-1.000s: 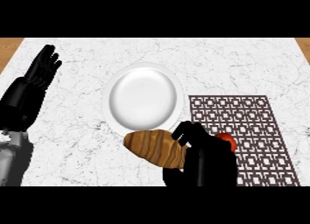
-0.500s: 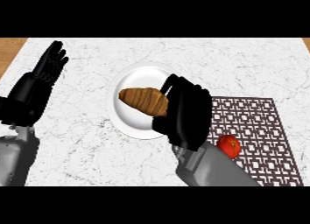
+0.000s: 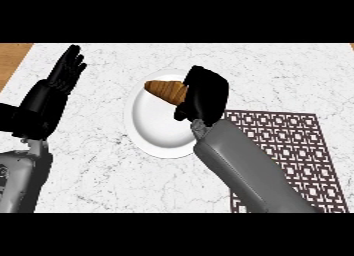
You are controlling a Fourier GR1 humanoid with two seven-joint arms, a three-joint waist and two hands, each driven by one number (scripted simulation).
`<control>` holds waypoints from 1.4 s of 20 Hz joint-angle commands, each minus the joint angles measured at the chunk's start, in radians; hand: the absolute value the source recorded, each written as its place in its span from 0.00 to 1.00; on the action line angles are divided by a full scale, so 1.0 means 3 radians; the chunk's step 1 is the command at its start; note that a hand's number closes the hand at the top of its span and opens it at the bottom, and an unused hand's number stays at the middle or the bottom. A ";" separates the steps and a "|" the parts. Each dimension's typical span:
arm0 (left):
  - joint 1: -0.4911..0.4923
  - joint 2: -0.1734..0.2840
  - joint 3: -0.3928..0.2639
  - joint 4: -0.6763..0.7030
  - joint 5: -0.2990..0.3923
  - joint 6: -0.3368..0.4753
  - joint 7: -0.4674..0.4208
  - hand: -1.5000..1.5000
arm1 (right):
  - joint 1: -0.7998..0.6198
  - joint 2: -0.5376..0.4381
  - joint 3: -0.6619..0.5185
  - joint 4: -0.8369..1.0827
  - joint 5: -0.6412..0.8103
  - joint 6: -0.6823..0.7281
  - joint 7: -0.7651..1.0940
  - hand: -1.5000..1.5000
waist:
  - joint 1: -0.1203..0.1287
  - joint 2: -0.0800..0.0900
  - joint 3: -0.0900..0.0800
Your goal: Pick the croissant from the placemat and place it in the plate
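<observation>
Golden-brown and ridged, the croissant (image 3: 165,91) sits over the upper part of the white plate (image 3: 154,132), its pointed end toward the plate's upper left rim. Its right end disappears behind the right hand (image 3: 202,95), whose black fingers are curled round it, so the hand holds the croissant. Whether the croissant already touches the plate or hangs just above it cannot be told from this steep view.

The plate is an oval-looking white disc lying on the marble counter (image 3: 283,75), most of its lower part bare. The right forearm (image 3: 243,170), grey and smooth, runs from the lower right of the view up across the plate's right rim to the hand.

Just right of the plate, and partly under that forearm, lies the placemat (image 3: 305,145), dark maroon with a pale lattice pattern. Its left edge is near the plate's rim.

Well apart on the other side of the plate, the left hand (image 3: 58,87) shows at the view's left, open, with straight fingers pointing up toward the counter's far edge, holding nothing. Its grey forearm (image 3: 17,180) enters from the lower left corner.

Wood shows beyond the marble at the upper left corner (image 3: 6,60).
</observation>
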 commanded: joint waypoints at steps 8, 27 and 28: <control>-0.0214 -0.0027 0.0001 0.0161 -0.0049 -0.0004 -0.0066 0.50 | -0.0281 0.0028 -0.0147 0.0938 -0.0845 -0.1353 -0.0142 0.00 | 0.0097 0.0040 0.0006; 0.0154 0.0093 0.0226 -0.0016 0.0047 -0.0055 -0.0013 0.50 | -0.0217 0.0028 -0.0054 0.0681 -0.1177 -0.3143 -0.0517 0.00 | -0.0210 -0.0085 0.0001; 0.0091 0.0055 0.0184 0.0063 -0.0029 0.0010 0.0034 0.50 | 0.0008 0.0028 0.0210 0.0567 -0.1099 -0.3341 -0.0425 0.00 | -0.0227 -0.0088 0.0000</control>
